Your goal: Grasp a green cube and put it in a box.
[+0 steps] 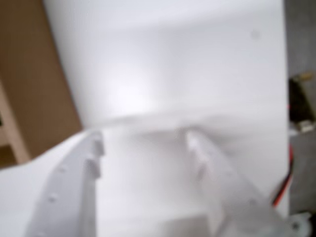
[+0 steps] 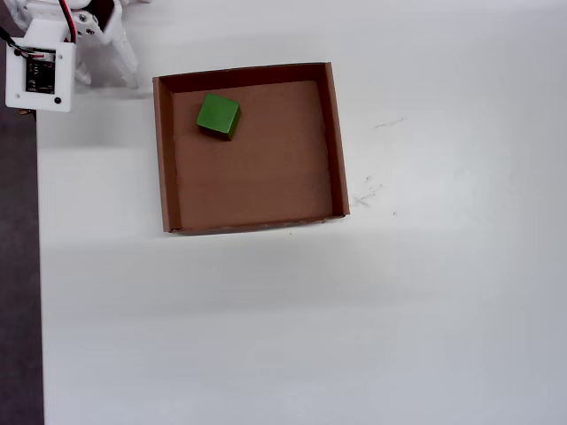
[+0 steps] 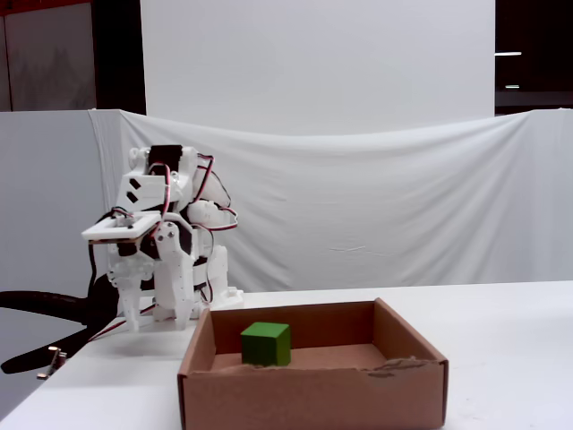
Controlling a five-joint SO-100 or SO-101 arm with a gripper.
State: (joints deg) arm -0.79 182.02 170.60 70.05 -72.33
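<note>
The green cube (image 2: 218,115) sits inside the box (image 2: 337,142) near its top-left corner, clear of the walls.

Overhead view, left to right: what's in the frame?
Arm at the top-left corner → box left wall → green cube on the box floor near that wall → box right wall → bare white table.

White table (image 2: 354,310), faint scuff marks (image 2: 368,190) just right of the box (image 2: 337,142); arm's base (image 3: 170,309) at its far-left corner.
</note>
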